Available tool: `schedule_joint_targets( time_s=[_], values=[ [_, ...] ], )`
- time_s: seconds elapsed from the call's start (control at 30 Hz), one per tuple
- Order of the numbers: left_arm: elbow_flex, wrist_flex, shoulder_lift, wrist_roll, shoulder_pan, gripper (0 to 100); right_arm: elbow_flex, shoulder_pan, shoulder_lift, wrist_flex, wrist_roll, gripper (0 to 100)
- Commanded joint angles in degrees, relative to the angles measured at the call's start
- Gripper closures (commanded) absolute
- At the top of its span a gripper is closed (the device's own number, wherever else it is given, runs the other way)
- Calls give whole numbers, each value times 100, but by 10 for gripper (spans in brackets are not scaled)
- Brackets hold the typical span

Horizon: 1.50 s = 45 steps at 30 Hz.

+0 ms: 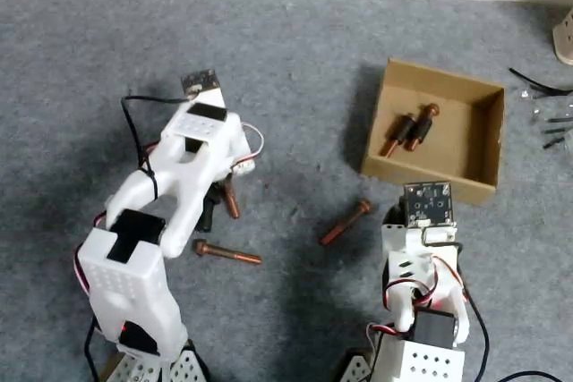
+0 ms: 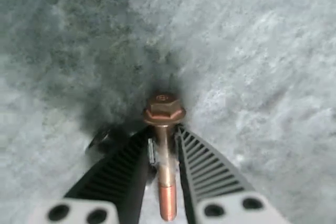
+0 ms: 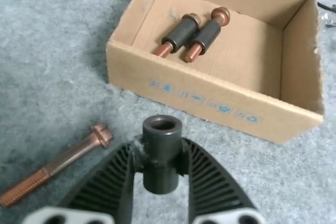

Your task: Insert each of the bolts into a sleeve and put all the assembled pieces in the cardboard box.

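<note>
My left gripper (image 2: 164, 136) is shut on a copper bolt (image 2: 164, 129), whose hex head (image 2: 164, 109) points away from the wrist just above the grey carpet. From above, this bolt (image 1: 231, 199) shows beside the left arm's white wrist (image 1: 201, 145). My right gripper (image 3: 163, 148) is shut on a black sleeve (image 3: 161, 153), held upright with its hole facing up, close to the cardboard box (image 3: 210, 103). Two assembled pieces (image 3: 193, 32) lie in the box (image 1: 385, 123). Two loose bolts lie on the carpet, one (image 1: 227, 253) by the left arm and one (image 1: 346, 222) between the arms.
The right arm (image 1: 421, 257) stands just in front of the box's near wall. Black cables (image 1: 546, 109) and a pale object (image 1: 564, 38) lie at the far right edge. Open carpet stretches behind the arms and left of the box.
</note>
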<state>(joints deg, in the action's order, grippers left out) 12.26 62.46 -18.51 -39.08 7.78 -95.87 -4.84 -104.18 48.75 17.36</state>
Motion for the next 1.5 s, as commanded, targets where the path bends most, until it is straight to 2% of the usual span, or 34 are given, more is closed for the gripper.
schedule_joint_targets(
  time_s=[0.0,0.27,0.37,0.6,0.7,0.93,1.1,1.27,1.47],
  values=[
    [-145,563,602,-9,145,994,-602,-31,-92,-66,79,992],
    [743,290,1604,18,154,995,-602,-31,-101,-66,53,993],
    [1358,-26,2396,35,136,995,-611,-31,-110,-101,62,993],
    [3064,-835,4629,571,136,995,-593,-22,-110,-127,53,993],
    [3732,-1196,5552,782,119,995,-593,31,-119,-505,44,993],
    [4936,-1767,7802,1081,119,994,-637,1596,-119,-1675,44,993],
    [5341,-2145,9464,1222,136,995,-637,2818,-119,-1947,62,993],
    [5604,-2629,11134,1187,154,995,-637,3556,-119,-1947,53,993],
    [6598,-3780,12444,1178,163,995,-585,4365,-119,-2211,53,993]
  ],
)
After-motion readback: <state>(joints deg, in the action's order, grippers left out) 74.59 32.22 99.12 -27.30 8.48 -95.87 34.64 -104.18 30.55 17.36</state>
